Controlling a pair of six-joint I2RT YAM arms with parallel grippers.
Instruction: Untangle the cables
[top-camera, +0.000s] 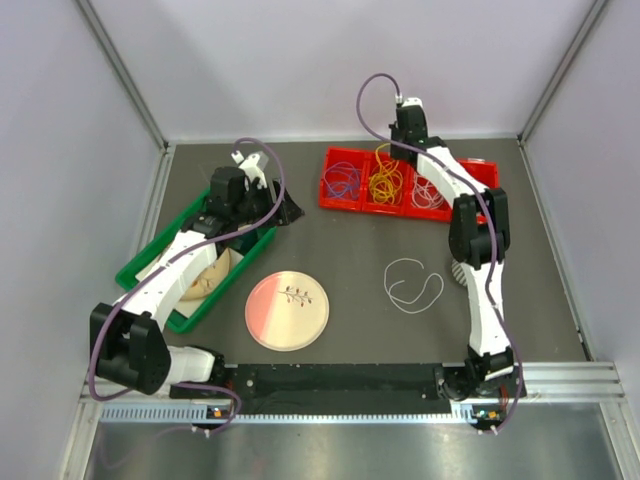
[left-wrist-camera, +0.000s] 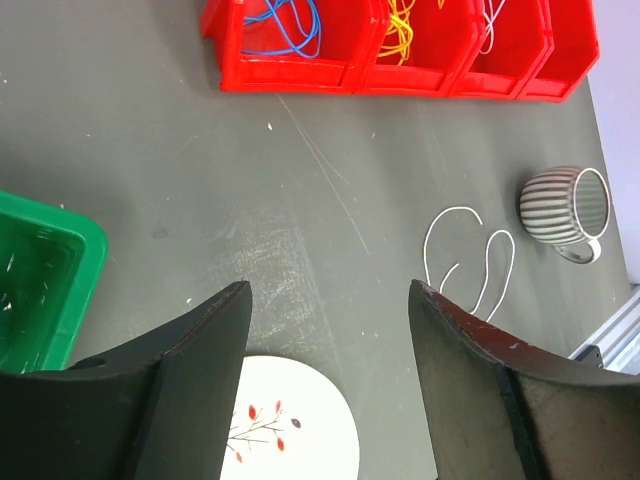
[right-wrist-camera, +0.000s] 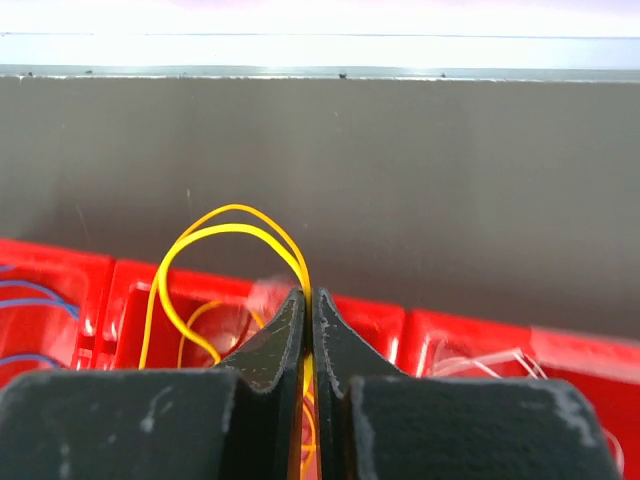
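A red tray (top-camera: 487, 176) at the back holds the cables in three compartments: blue-purple (top-camera: 342, 181), yellow (top-camera: 386, 180) and white-grey (top-camera: 428, 193). My right gripper (top-camera: 393, 150) hangs over the middle compartment. In the right wrist view it (right-wrist-camera: 311, 295) is shut on a yellow cable (right-wrist-camera: 215, 232) whose loops arch up to the left of the fingers. One loose white cable (top-camera: 412, 284) lies curled on the table in front of the tray. My left gripper (left-wrist-camera: 330, 290) is open above the table with nothing between its fingers, next to the green bin (top-camera: 150, 255).
A pink-and-white plate (top-camera: 287, 310) with a twig pattern lies near the front centre. A striped mug (left-wrist-camera: 565, 205) stands upright to the right of the loose cable, partly behind the right arm in the top view. The green bin holds a pale object.
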